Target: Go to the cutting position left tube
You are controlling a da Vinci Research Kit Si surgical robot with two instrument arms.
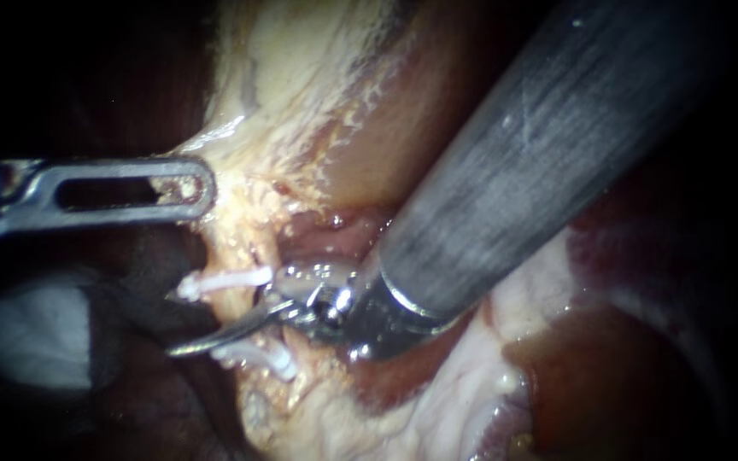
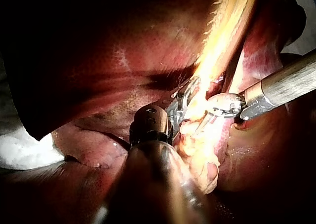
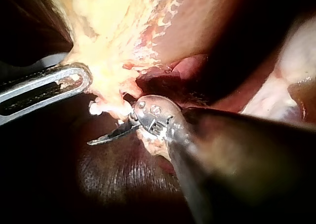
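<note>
- The left instrument's (image 1: 198, 188) slotted jaws are seen closed on a fold of pale fatty tissue (image 1: 254, 128), which is held at the far left end of the dissected field. The same hold is seen from the right wrist view (image 3: 84, 81).
- The right instrument (image 1: 185, 346) ends in thin curved blades. Only one blade is clearly shown, so it cannot be told whether the blades are apart or together.
- That blade is laid across the tube (image 1: 234, 309), pointing left, with its tip past the tube's left edge.
- Two white clips are seen on the tube. The farther clip (image 1: 224, 280) lies just beyond the blade and the nearer clip (image 1: 262, 358) just short of it, so the blade is placed between them.
- The right instrument's wrist is set just right of the tube, and its thick shaft is run out to the far right.
- Dark red liver (image 1: 625, 384) is seen to the near right of the pale tissue.
</note>
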